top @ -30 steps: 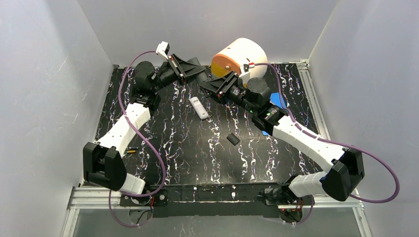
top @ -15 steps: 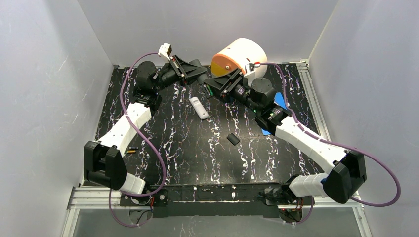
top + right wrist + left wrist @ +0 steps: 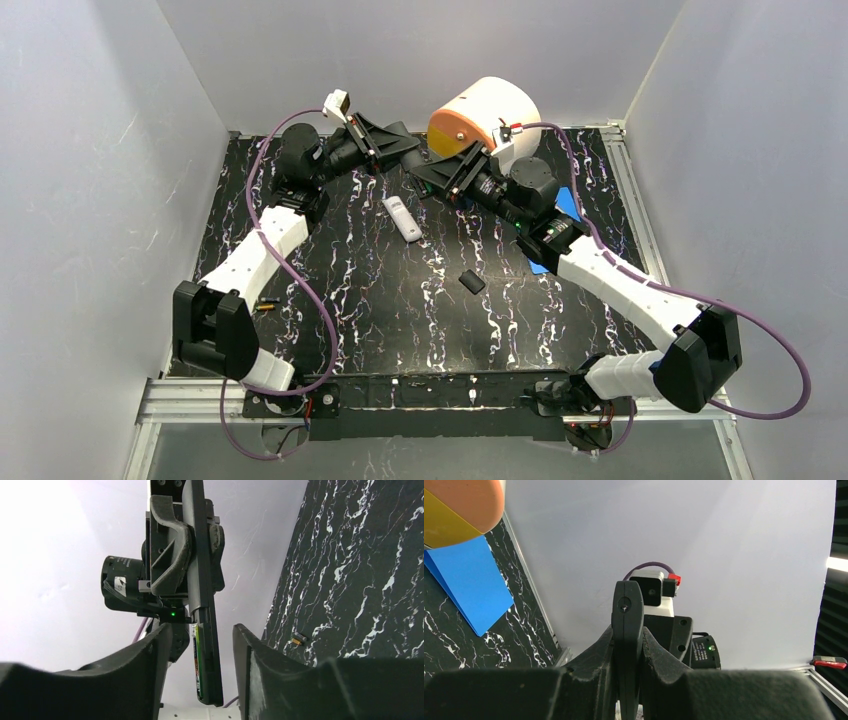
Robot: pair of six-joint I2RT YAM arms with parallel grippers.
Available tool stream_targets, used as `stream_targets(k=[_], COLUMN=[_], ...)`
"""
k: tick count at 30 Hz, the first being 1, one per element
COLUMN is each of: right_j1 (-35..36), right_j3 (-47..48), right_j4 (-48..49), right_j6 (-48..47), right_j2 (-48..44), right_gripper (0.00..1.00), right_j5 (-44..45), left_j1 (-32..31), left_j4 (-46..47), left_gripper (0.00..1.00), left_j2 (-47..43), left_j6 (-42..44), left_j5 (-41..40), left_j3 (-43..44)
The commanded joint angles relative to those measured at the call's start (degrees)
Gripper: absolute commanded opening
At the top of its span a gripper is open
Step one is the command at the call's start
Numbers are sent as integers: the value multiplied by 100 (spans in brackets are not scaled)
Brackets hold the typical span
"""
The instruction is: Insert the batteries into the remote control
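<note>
My left gripper [image 3: 398, 148] is shut on a black remote control [image 3: 205, 605] and holds it in the air at the back of the table. In the left wrist view the remote [image 3: 626, 630] stands edge-on between the pads. Its free end hangs between the spread fingers [image 3: 150, 660] of my right gripper [image 3: 202, 630], which is open, with a gap on each side. A green battery [image 3: 197, 660] sits in the remote's open compartment. Two loose batteries lie near the table's left edge and also show as small batteries [image 3: 299, 639] in the right wrist view.
A white remote [image 3: 401, 218] lies on the black marbled table [image 3: 350, 290] below the grippers. A small black cover [image 3: 471, 281] lies nearer the middle. An orange-and-white cylinder [image 3: 485, 115] stands at the back, and a blue sheet [image 3: 469, 585] lies beside it.
My right gripper has moved slightly left and back, closer round the end of the held remote, and its jaws have shifted in width. The left gripper has kept its grip.
</note>
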Motion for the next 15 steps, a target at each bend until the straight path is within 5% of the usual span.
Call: stream_targets(k=[1,3,7,15], right_j1=[-46,-118,-369,-896], right_j3=[155,217,347,753], right_j4=[82,-93,-824,-3434], right_j6=[-322,-630,-1752,-4908], right_j2=[-117,-273,-662,-451], right_gripper=[67,81,92,93], right_j5=[5,189,579,69], left_j1=[30,81,297,748], left_j4=[106,-26,-410,-1783], left_gripper=[0,0,0,0], left_j2=[-39,-74,-154,-832], left_j6=[66,425,1353,2942], left_j5=[81,116,221,-152], left_j3=[189,139,-265,-1140])
